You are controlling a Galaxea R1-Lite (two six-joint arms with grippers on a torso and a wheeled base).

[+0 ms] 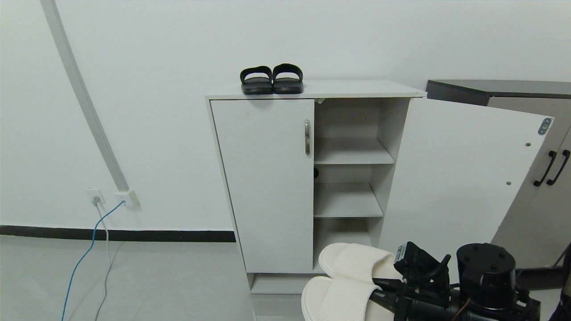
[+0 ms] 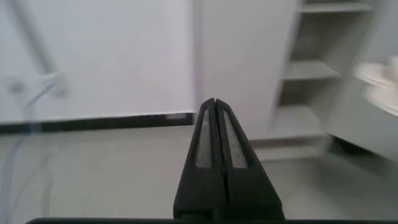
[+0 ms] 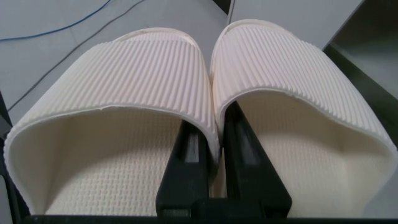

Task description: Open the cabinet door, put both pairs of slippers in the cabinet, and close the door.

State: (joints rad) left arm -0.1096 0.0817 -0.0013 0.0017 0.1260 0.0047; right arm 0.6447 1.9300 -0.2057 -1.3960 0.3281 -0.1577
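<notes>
Jaws of right gripper [image 3: 214,134] clamped on the white slippers [image 3: 143,74]: fingers go in from the heel side and pinch the two inner strap walls together where the shoes meet. Jaws of left gripper [image 2: 214,109] pressed together on nothing, over the floor [image 2: 93,168], off to the left of the cabinet [image 1: 357,88]

White pair is held in the air, low, just in front of the open right half, roughly level with the bottom compartment [image 1: 341,232]

Handling, as a guess: light, soft foam. Ribbed straps squash under the pads, so the hold is friction on thin walls only. Outer sides hang free, so either shoe could pivot or slip out if it clips a shelf edge. Hold point looks right, both shoes in one pinch. Same spot should suit the black slippers [image 1: 271,80]

Orientation: side by side, straps up, toes away from the wrist. Long axis runs along the fingers. In head view the toes point left and toward the cabinet, so skewed to the opening rather than square. Probably needs some yaw before going in

Black pair sits on the cabinet top at its left end, above the closed left door [image 1: 267,187], shoes touching, long axis front to back. Cannot tell which end faces out

Right door [image 1: 455,178] is swung wide, shelves [image 1: 352,154] exposed. Grey cabinet [image 1: 535,214] stands behind it
</notes>
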